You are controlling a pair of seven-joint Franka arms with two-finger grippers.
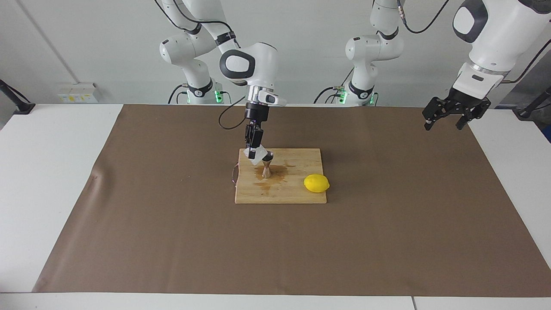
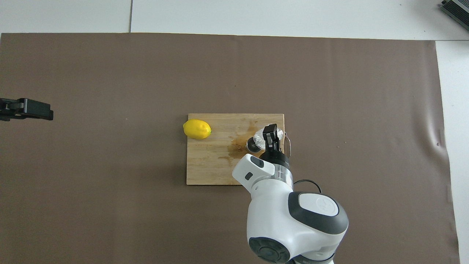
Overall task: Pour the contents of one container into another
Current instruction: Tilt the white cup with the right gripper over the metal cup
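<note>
My right gripper [image 1: 254, 151] is shut on the small whitish textured tumbler [image 1: 258, 155] and holds it tilted, its mouth over the top cone of the steel jigger [image 1: 267, 166]. The jigger stands upright on the wooden cutting board [image 1: 297, 194], in a dark wet stain. In the overhead view the tumbler [image 2: 260, 136] sits right beside the jigger [image 2: 252, 144], under the right gripper [image 2: 272, 134]. My left gripper [image 1: 447, 119] is open and empty, waiting in the air over the mat's edge at the left arm's end; it also shows in the overhead view [image 2: 26, 110].
A yellow lemon [image 1: 316, 183] lies on the board's corner toward the left arm's end, also seen from overhead [image 2: 197, 129]. A metal loop handle [image 1: 233, 174] sticks out of the board's edge toward the right arm's end. A brown mat [image 1: 172, 224] covers the table.
</note>
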